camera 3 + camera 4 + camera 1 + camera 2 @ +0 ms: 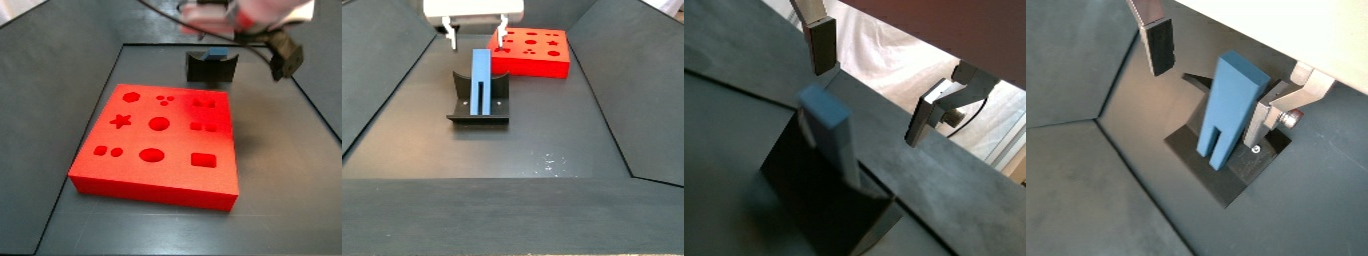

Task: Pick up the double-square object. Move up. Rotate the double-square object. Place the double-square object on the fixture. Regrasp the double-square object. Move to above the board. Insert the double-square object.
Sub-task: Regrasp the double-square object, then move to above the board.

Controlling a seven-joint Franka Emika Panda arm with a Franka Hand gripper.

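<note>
The double-square object [481, 80], a slim blue block with a slot in its lower end, stands upright in the fixture [478, 110]. In both wrist views it rises from the dark fixture [1229, 178], with the blue block [828, 125] between the finger lines. My gripper [476, 40] is open, just above the block's [1231, 105] top end, one finger on each side. One finger [1161, 45] stands well clear of it; the other finger [1264, 118] is close beside it. The red board [160, 140] lies beyond the fixture [210, 68]. My gripper [243, 40] is blurred there.
The board [533, 52] with its recessed cutouts lies flat on the dark floor, right behind the fixture. Sloping dark walls [382, 90] bound the floor on both sides. White cloth [885, 55] shows past the floor's edge.
</note>
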